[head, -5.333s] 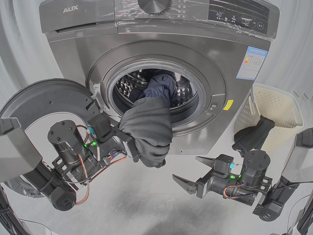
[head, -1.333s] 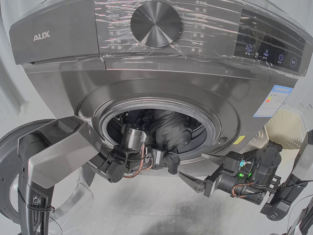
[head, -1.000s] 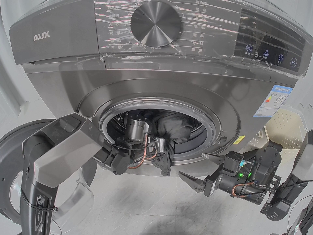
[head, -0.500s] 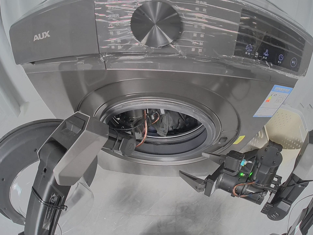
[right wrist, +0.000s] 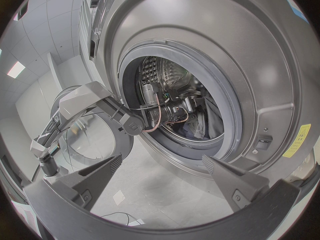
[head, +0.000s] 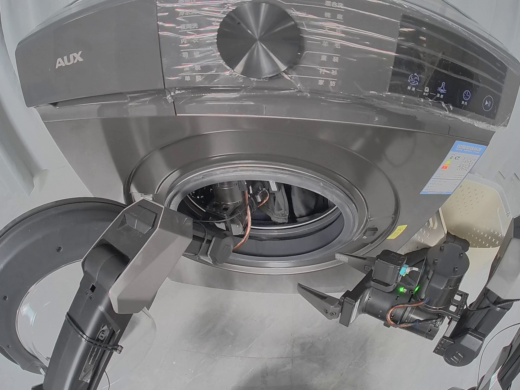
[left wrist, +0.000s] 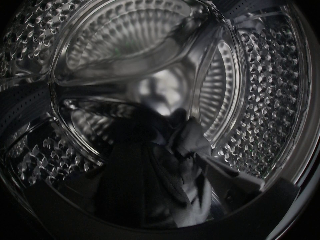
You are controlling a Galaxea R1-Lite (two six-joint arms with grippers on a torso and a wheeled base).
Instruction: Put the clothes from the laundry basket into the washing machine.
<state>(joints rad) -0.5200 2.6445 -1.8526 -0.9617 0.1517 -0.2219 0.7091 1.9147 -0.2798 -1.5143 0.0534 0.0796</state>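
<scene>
The washing machine (head: 260,136) stands with its round door (head: 38,277) swung open on the left. My left arm (head: 233,212) goes through the opening into the drum (left wrist: 266,94). Dark clothes (left wrist: 140,174) lie heaped on the drum floor, with a paler garment (left wrist: 190,140) among them. My left gripper (left wrist: 160,170) is open over the heap; one finger (left wrist: 233,180) shows and cloth hides the other. From outside, the dark clothes (head: 290,201) show behind the door seal. My right gripper (head: 318,272) hangs open and holds nothing, below the opening, right of centre. The cream laundry basket (head: 476,212) stands on the right.
The open door (right wrist: 83,140) takes up the floor space left of the machine. Bare grey floor (head: 244,342) lies in front of it. My right gripper (right wrist: 161,159) faces the opening, where the left arm (right wrist: 166,110) fills part of the doorway.
The head camera has come closer to the machine. My left arm has pushed the dark garment off the door rim and deep into the drum. The right arm has also moved.
</scene>
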